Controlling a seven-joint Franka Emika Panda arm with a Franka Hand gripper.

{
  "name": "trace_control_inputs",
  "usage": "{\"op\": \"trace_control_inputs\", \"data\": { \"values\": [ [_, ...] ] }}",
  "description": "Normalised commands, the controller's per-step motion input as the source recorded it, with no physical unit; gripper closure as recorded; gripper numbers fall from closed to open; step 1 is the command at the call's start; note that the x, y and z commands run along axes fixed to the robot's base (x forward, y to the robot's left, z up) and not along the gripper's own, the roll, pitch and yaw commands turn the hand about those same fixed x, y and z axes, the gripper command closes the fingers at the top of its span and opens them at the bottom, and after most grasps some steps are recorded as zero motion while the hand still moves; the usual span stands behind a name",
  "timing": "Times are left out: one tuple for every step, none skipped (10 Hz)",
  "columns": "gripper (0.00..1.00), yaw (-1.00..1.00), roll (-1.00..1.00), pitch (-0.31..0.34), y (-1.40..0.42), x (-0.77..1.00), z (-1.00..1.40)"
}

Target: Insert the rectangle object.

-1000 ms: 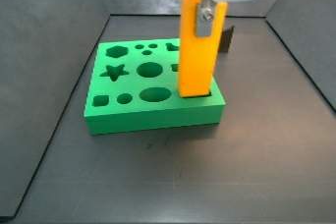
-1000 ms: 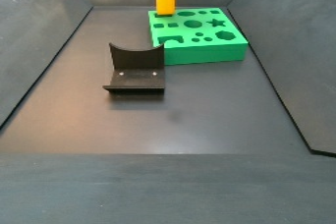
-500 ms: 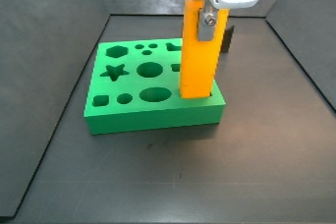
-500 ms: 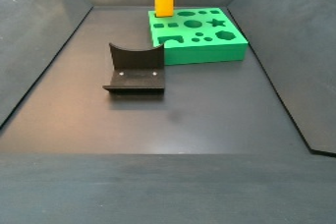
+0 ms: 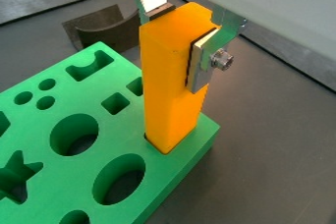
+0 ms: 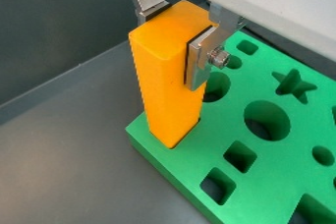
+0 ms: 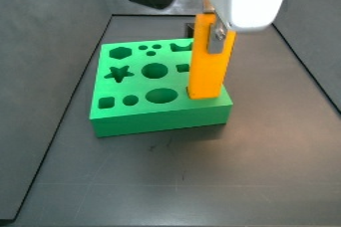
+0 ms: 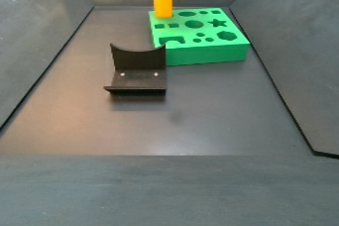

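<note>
The rectangle object, a long orange-yellow bar (image 5: 171,95), stands upright with its lower end in a slot at the corner of the green block (image 5: 79,184). It shows in both wrist views (image 6: 160,85) and both side views (image 7: 204,72) (image 8: 163,0). My gripper (image 5: 180,33) is shut on the bar near its top, one silver finger (image 5: 206,56) flat on each of two opposite faces. It also shows in a wrist view (image 6: 178,36) and a side view (image 7: 209,34). The green block (image 7: 140,113) has several shaped holes.
A dark grey curved holder (image 8: 135,69) sits on the dark floor apart from the green block (image 8: 199,52); it also shows in a wrist view (image 5: 98,22). Sloping dark walls (image 8: 34,61) enclose the floor on all sides.
The gripper and the bar have moved down; less of the bar stands above the green block than before. The block has shifted slightly; the holder has not moved.
</note>
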Motion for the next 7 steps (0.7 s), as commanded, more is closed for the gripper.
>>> {"op": "trace_control_inputs", "data": {
  "values": [
    [1.0, -0.04, 0.05, -0.01, 0.0, 0.0, -0.45],
    [1.0, -0.01, 0.07, -0.063, 0.0, -0.07, -0.46],
    [1.0, -0.05, 0.09, -0.079, -0.02, -0.09, -0.53],
    [1.0, 0.0, -0.05, -0.12, 0.0, 0.0, -0.29],
    [1.0, 0.0, -0.08, -0.133, 0.0, 0.0, -0.17],
    [1.0, 0.0, -0.11, -0.091, 0.0, 0.01, -0.22],
    [1.0, -0.04, -0.14, -0.023, 0.09, 0.0, -0.1]
  ]
}}
